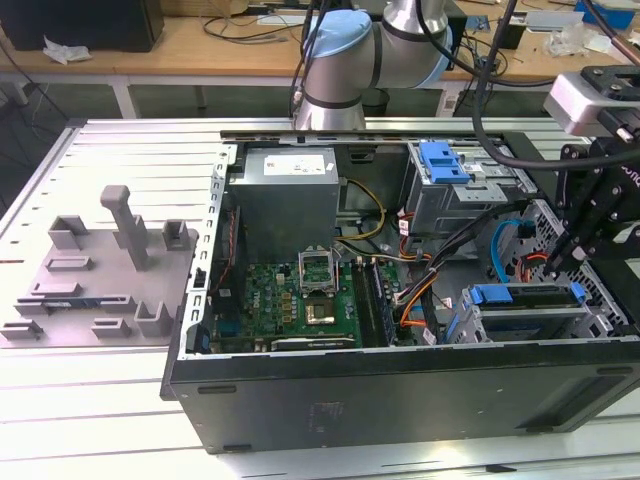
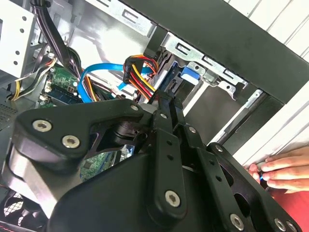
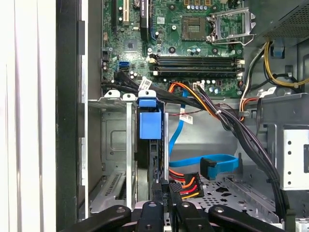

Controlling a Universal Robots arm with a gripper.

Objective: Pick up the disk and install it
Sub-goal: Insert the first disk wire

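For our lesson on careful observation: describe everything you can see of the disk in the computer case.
The disk stands on edge in a slot of the grey metal drive cage. Edge-on it looks like a thin dark slab held in a blue plastic carrier, whose tab caps one end. The end effector is at its other end; contact cannot be judged. Red and orange cables lie beside it.

Open computer case on the table.
Inside the case, the motherboard lies on its floor and the power supply stands against its far wall. The disk sits in a bay at its near corner on the exterior view's right, with the hand just above. A fixture plate lies outside the case, to the exterior view's left.
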